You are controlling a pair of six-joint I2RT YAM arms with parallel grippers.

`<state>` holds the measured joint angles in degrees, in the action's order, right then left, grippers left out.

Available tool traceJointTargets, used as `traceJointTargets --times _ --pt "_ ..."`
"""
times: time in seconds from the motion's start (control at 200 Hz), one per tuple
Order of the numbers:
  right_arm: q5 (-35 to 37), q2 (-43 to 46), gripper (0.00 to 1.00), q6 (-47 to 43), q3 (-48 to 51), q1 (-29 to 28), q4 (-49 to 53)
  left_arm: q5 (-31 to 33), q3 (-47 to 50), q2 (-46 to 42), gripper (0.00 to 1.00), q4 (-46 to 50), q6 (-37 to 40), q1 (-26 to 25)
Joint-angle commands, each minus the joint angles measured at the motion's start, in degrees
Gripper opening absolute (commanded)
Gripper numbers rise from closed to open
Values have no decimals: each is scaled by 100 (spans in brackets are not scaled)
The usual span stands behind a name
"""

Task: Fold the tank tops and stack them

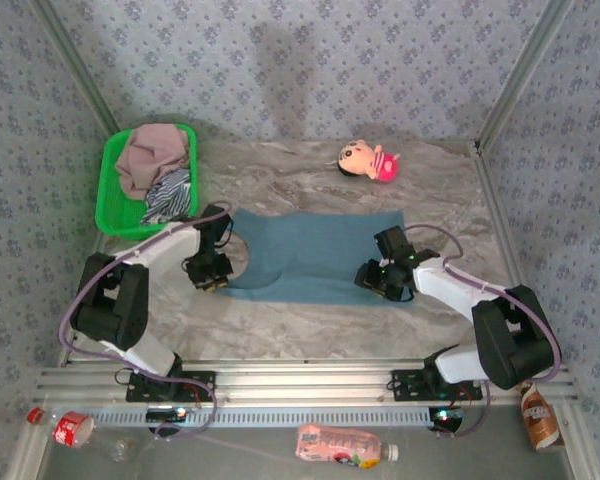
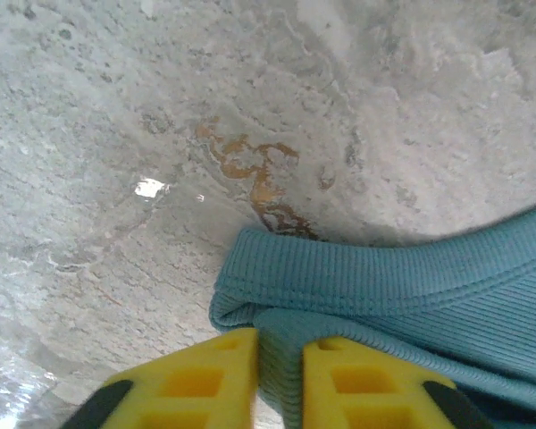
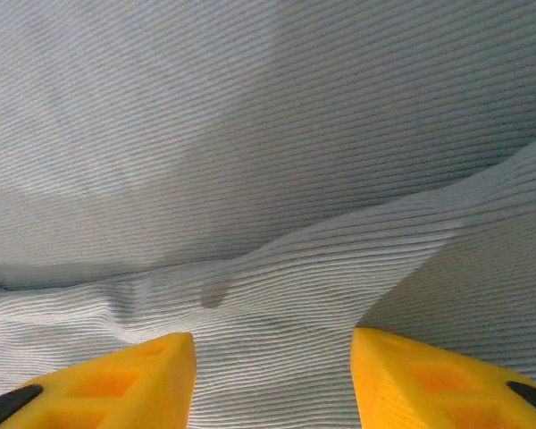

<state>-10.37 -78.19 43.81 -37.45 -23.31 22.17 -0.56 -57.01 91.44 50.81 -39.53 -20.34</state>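
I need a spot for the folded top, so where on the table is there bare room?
Free: the strip between the green basket and the plush doll, beyond the teal tank top; also the table right of the doll. Crowded: the middle, where the left gripper and right gripper work on that top.

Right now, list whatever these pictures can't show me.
- Top view: striped tank top lies crumpled with the mauve tank top in the green basket; outlines unreadable.
- Right wrist view: teal tank top runs off every edge.
- Left wrist view: left gripper cut off by the bottom edge.
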Motion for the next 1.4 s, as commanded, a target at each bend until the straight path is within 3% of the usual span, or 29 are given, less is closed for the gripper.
traceJointTargets --times 0.0,0.08,0.175,0.755,0.879,1.004,1.269,1.394 --pt "-88 -67 51 -174 118 115 4 8 -302 139 10 368 323 30" --pt "-112 -77 51 -210 170 191 -27 -90 -444 261 3 398 417 30" --pt "-106 -84 51 -292 211 270 35 -129 -683 408 3 520 507 30" --pt "144 265 51 -347 250 573 756 -16 -1258 1678 13 510 841 162" --pt "19 606 52 -382 57 637 789 165 -1212 1752 20 593 931 157" --pt "-94 740 54 -438 -33 849 575 308 -1359 1774 36 796 1064 138" --pt "-365 -42 52 -489 -167 1177 -381 543 -1702 1387 53 1211 1054 74" --pt "-121 -326 52 -717 -187 1239 -279 566 -1775 1119 57 1450 945 67"
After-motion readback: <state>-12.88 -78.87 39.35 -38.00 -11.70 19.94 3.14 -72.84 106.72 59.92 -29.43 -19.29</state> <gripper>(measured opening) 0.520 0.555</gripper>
